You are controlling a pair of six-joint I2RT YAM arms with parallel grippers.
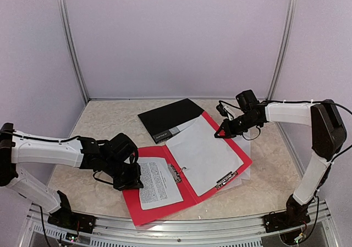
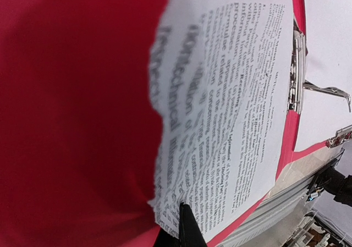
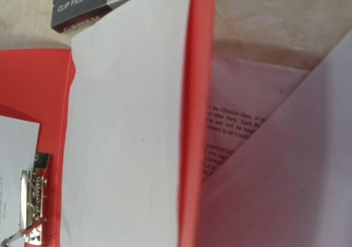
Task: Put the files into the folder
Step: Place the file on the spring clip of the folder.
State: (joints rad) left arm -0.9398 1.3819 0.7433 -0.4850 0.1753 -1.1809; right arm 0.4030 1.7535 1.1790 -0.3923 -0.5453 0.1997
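The red folder (image 1: 159,208) lies open on the table. A printed sheet (image 1: 157,181) lies on its left cover and a blank white sheet (image 1: 201,153) on its right cover. My left gripper (image 1: 129,178) is shut on the printed sheet's left edge (image 2: 242,93), which curls up at the black fingertips (image 2: 187,228). My right gripper (image 1: 223,131) grips the far edge of the right cover (image 3: 195,120) and holds it raised. Its fingers are out of the right wrist view. Under that cover lie more files, a printed sheet (image 3: 236,120) and a blank sheet (image 3: 291,175).
A black clip file (image 1: 168,117) lies behind the red folder, partly under the blank sheet. Metal clips (image 1: 175,173) sit along the folder's spine and at its near right edge (image 1: 226,179). White walls close in the table, with an aluminium rail along the front.
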